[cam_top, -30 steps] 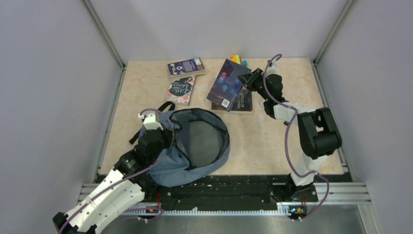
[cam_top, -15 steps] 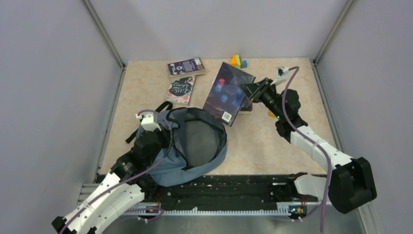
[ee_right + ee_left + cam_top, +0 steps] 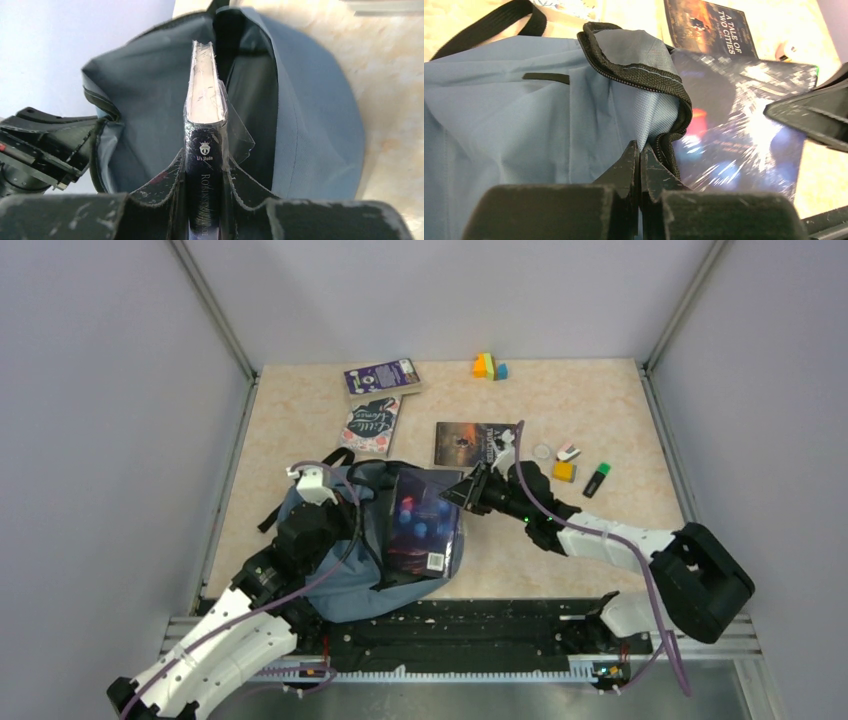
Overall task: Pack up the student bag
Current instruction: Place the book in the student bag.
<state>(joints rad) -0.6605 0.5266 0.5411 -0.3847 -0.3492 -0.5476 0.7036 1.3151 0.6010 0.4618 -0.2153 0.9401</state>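
Observation:
The dusty-blue student bag [image 3: 345, 575] lies open at the near left. My left gripper [image 3: 345, 523] is shut on the bag's zipper rim [image 3: 649, 82], holding the mouth open; its fingertips [image 3: 631, 155] pinch the blue fabric. My right gripper [image 3: 468, 490] is shut on the spine of a dark blue book [image 3: 420, 525] and holds it over the bag's mouth. In the right wrist view the book [image 3: 205, 100] stands edge-on, its far end inside the bag's opening [image 3: 310, 125]. It also shows in the left wrist view [image 3: 734, 130], blurred.
On the table lie "A Tale of Two Cities" [image 3: 472, 443], a purple book [image 3: 381, 377] and a white floral book [image 3: 369, 426]. Coloured blocks [image 3: 489, 366] sit at the back. A ring, small erasers [image 3: 563, 461] and a green marker [image 3: 596, 479] lie at the right.
My right gripper has carried the dark blue book from the back middle toward me and to the left, down over the bag's mouth. The left gripper has kept its hold on the rim.

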